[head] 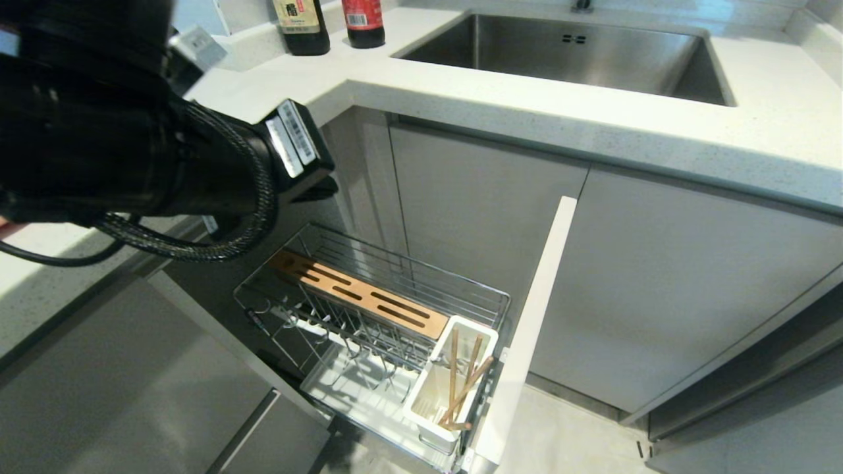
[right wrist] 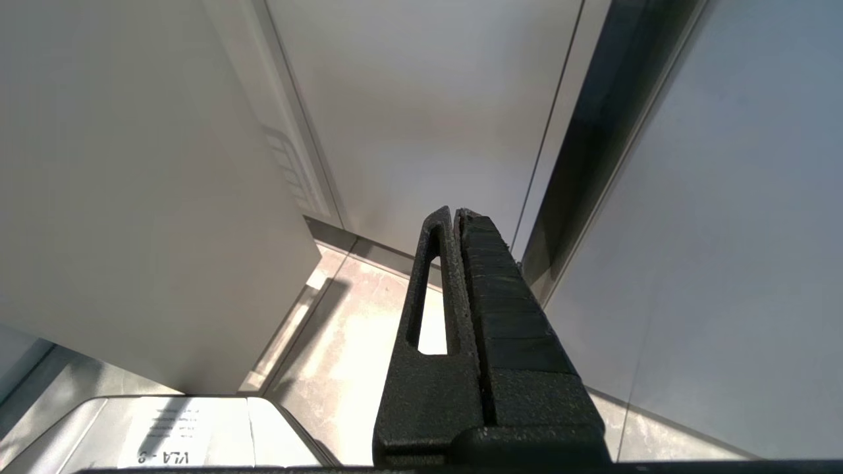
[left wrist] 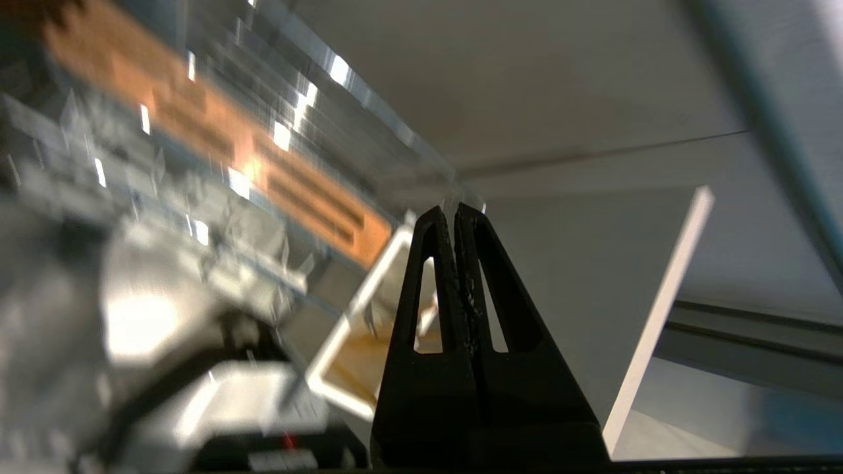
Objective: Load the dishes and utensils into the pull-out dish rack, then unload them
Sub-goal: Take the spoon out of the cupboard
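Note:
The pull-out dish rack [head: 395,283] stands drawn out of the lower cabinet. It is a chrome wire basket with a slotted wooden strip [head: 359,296] and a white drip tray [head: 349,388]. Several wooden chopsticks [head: 461,385] lean in its white utensil cup [head: 435,401]. My left arm [head: 132,151] hangs above the rack's far left corner. My left gripper [left wrist: 454,209] is shut and empty, aimed past the cup [left wrist: 342,342]. The dishes are out of view. My right gripper [right wrist: 453,212] is shut and parked low beside cabinet fronts.
The drawer's white front panel [head: 527,329] stands at the rack's right end. Above runs a white counter [head: 593,131] with a steel sink [head: 573,52] and two bottles [head: 299,26]. A pinkish sliver [head: 5,228] under the arm is too small to identify.

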Motion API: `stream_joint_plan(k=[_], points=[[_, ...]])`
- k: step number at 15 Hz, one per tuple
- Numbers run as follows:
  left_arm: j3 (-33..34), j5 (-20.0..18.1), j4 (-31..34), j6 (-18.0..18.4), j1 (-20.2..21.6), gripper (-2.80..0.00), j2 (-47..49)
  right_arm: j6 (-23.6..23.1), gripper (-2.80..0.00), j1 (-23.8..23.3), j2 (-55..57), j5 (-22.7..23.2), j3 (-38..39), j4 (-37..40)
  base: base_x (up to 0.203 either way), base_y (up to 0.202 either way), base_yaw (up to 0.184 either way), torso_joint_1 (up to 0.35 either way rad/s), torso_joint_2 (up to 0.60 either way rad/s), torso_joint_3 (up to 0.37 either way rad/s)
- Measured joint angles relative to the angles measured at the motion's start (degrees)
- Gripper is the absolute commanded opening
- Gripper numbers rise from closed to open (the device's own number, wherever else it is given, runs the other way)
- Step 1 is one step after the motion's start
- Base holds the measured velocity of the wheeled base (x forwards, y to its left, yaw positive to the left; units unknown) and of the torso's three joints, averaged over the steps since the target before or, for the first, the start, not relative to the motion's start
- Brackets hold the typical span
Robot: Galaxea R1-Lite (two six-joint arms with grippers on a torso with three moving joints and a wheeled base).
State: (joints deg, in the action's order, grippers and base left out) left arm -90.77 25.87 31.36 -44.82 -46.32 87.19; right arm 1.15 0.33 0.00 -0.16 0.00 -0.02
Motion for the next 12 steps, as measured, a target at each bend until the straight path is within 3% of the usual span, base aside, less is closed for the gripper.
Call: stream_joint_plan(k=[4, 5, 9, 10, 12], points=[[-2.83, 1.19, 10.64, -21.15, -3.87, -2.80, 7.26, -0.02, -2.80, 0.00, 0.00, 0.00, 0.00, -0.02, 0.000, 0.000, 0.000, 0.000, 0.00, 0.000], [-2.67, 1.13, 12.85, -23.78, -4.70, -2.80, 8.60, 0.00, -2.80, 0.00, 0.00, 0.00, 0.00, -0.02, 0.000, 0.000, 0.000, 0.000, 0.00, 0.000], [1.94, -1.71, 14.51, -25.35, -6.21, -2.80, 11.03, -0.01, -2.80, 0.00, 0.00, 0.01, 0.00, -0.02, 0.000, 0.000, 0.000, 0.000, 0.00, 0.000], [2.99, -4.64, 14.56, -25.40, -6.33, 0.00, 11.27, 0.00, -2.80, 0.00, 0.00, 0.00, 0.00, -0.02, 0.000, 0.000, 0.000, 0.000, 0.00, 0.000], [4.27, -10.23, 14.46, -25.65, -6.35, 0.00, 11.54, -0.02, -2.80, 0.00, 0.00, 0.00, 0.00, -0.02, 0.000, 0.000, 0.000, 0.000, 0.00, 0.000]])
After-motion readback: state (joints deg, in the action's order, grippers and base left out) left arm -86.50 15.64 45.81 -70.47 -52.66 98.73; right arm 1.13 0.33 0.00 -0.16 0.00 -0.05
